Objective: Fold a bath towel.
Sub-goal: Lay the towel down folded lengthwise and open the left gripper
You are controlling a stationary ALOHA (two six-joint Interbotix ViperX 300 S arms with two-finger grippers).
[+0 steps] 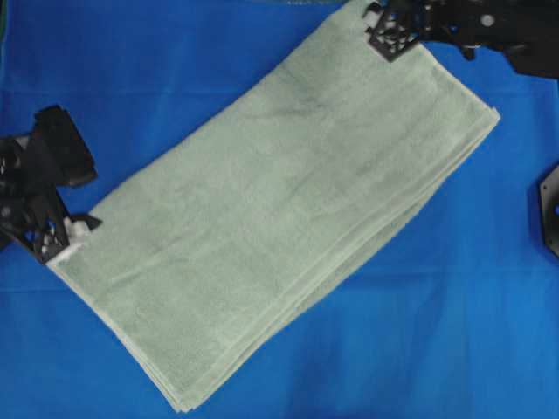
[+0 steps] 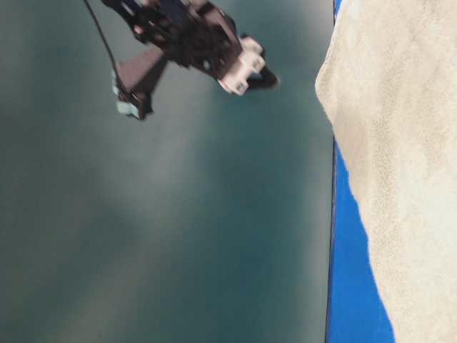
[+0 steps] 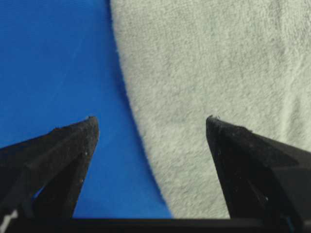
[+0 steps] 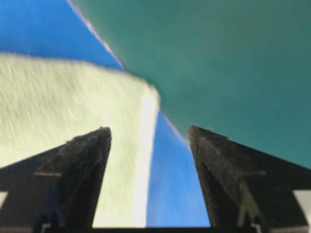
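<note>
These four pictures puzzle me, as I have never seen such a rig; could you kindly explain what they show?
It is a two-armed robot folding laundry. The overhead view looks down on a blue table cover where a sage-green bath towel, already folded into layers, lies diagonally. The left gripper sits at the towel's lower-left corner, the right gripper at its upper-right corner. The table-level view, blurred, looks along the table's edge. The second and fourth pictures come from cameras on each wrist, looking out between the black jaws: both stand wide open and hold nothing.

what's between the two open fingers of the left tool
Nothing is held there: the left wrist view shows the left tool open over the towel edge and bare blue table cover.
</note>
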